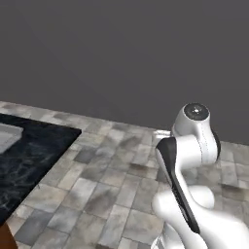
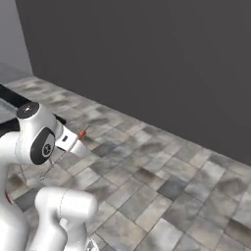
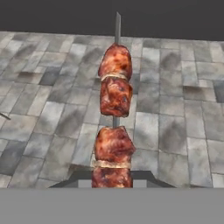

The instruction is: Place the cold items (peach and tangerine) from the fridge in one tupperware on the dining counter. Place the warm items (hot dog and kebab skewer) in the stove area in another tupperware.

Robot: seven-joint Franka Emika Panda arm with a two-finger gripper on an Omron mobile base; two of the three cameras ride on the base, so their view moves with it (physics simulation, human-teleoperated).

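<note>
My hand [image 3: 112, 183] is closed tight on the kebab skewer [image 3: 114, 127], gripping it at its lowest chunk of meat. In the hand view the skewer runs straight out from between the fingers, away from the camera: four browned chunks in a row with a small gap between the second and third, then the bare grey metal tip poking past the last piece. The skewer hangs in the air over the floor [image 3: 48, 109], touching nothing but my hand.

In the right base view I can just make out the reddish end of the skewer [image 2: 81, 133] sticking out past the white wrist of the arm [image 2: 37, 137], pointing toward the far wall. The fingers themselves are hidden behind the arm there.

Below and all around is grey stone tile, mottled light and dark. A plain dark grey wall [image 1: 121, 53] closes off the far side.

In the left base view the arm [image 1: 192, 146] is folded up at the lower right, and the corner of a black marbled tabletop [image 1: 34, 155] reaches in from the left edge, well apart from the arm. A pale patch sits on it at the far left; I cannot tell what it is.
</note>
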